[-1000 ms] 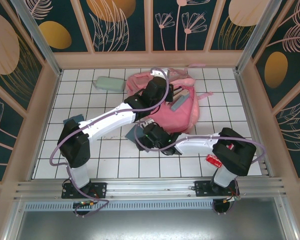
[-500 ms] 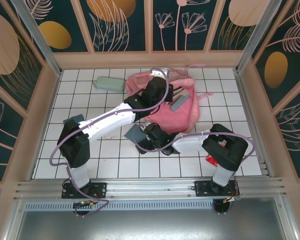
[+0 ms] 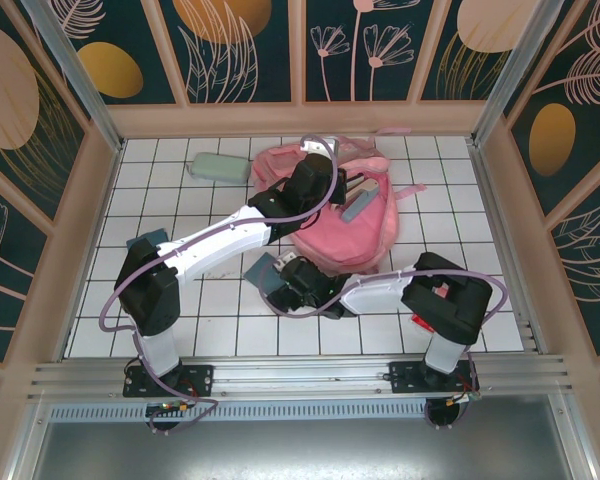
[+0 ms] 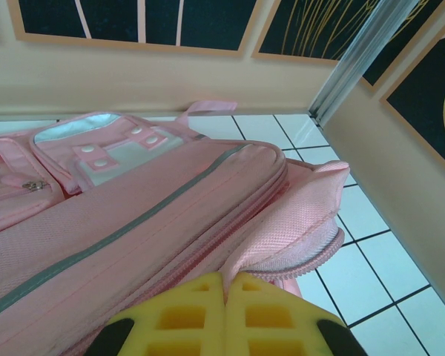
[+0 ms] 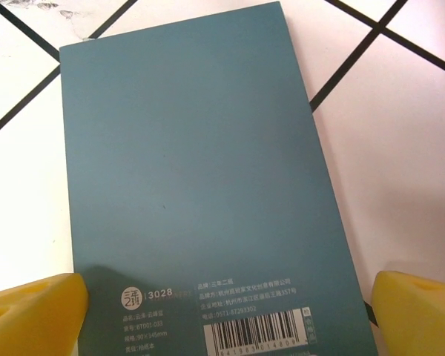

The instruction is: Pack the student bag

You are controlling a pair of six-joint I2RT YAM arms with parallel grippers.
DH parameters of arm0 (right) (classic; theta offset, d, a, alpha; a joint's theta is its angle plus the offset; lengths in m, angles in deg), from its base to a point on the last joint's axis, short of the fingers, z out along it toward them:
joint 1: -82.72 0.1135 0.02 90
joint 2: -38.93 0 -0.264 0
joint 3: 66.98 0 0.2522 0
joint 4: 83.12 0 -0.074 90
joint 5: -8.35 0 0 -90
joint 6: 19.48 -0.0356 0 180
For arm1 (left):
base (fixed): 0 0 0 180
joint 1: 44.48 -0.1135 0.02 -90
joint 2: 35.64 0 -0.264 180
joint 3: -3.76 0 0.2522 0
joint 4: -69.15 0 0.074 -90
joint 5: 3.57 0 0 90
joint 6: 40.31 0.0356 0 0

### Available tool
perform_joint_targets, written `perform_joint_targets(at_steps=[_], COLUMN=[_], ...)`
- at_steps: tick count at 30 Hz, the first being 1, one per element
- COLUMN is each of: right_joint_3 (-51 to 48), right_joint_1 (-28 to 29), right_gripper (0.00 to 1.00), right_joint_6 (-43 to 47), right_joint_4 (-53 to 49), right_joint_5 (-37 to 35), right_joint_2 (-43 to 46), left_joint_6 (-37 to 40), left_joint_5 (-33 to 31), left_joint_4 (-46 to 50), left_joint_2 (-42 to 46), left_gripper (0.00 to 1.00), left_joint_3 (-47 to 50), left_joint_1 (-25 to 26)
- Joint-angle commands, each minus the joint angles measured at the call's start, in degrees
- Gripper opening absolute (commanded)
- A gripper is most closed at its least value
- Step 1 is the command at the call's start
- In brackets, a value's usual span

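Back cover of the teal notebook (image 5: 200,185), flat on the desk (image 5: 400,148) between the right arm's wide-set jaws: a round white logo followed by the number "3028", printed close to one jaw. Midway between the jaws run lines of small Chinese print above a barcode; its digits are too fine to read.

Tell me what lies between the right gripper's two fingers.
A teal notebook, flat on the white tiles with its barcode side up, lies between the fingers of the open right gripper, as the right wrist view shows.
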Motion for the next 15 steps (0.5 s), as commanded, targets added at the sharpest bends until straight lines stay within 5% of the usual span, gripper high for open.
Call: perform_joint_targets(at_steps=[1,15], right_joint_3=[-2.34,-4.53], right_joint_1=[-1.15,-1.79], right_gripper=[0.99,0.99], right_joint_6=[-0.84,3.60], right_joint_4=[-3.30,-0.55], right_joint_5=[-0.05,9.75], right_joint_2=[2.50,3.11], left_joint_6=[-0.73,-0.83], left_joint_5=[-1.66,-1.41], left_joint_4=[-2.76,-2.62], left_joint_2=[1.70,1.53], left_gripper=[0.00,0.00], left_joint_3=[-0.25,-0.16], left_joint_1=[-1.20,-1.24])
